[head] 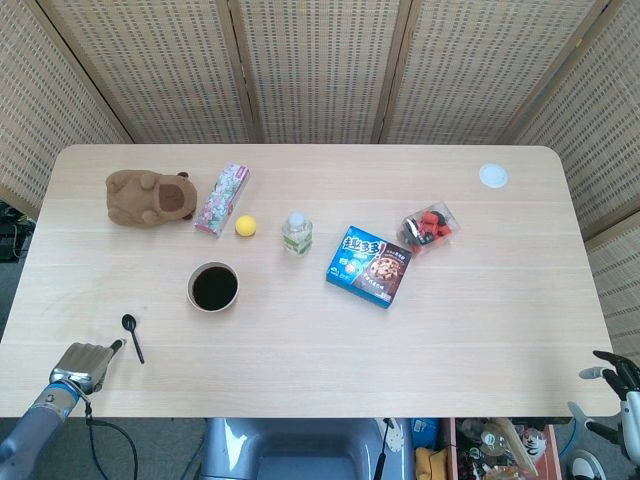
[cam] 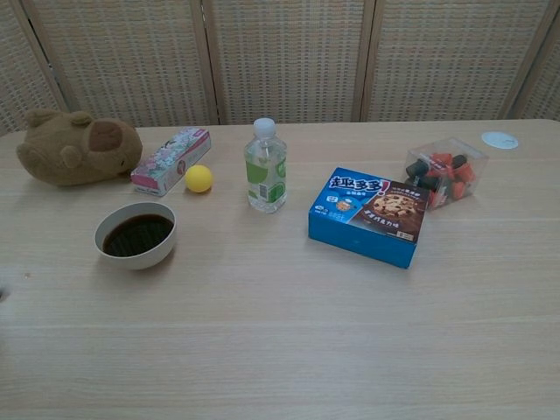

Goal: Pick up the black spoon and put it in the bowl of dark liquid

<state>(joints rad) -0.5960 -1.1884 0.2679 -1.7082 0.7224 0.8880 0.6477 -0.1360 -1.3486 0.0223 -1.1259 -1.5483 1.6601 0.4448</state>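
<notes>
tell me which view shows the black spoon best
The head view: the whole black spoon lies on the table beside the left hand, near the bowl of dark liquid. The chest view does not show it.

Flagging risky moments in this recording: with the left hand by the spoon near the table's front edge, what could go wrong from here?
1. The black spoon lies flat on the table, thin and low; the left hand may slip off it or push it toward the near edge.
2. The bowl of dark liquid is open and fairly full; a dropped spoon or a bump could splash or tip it.
3. The chest view does not show the spoon, leaving only the head view for guidance.
</notes>
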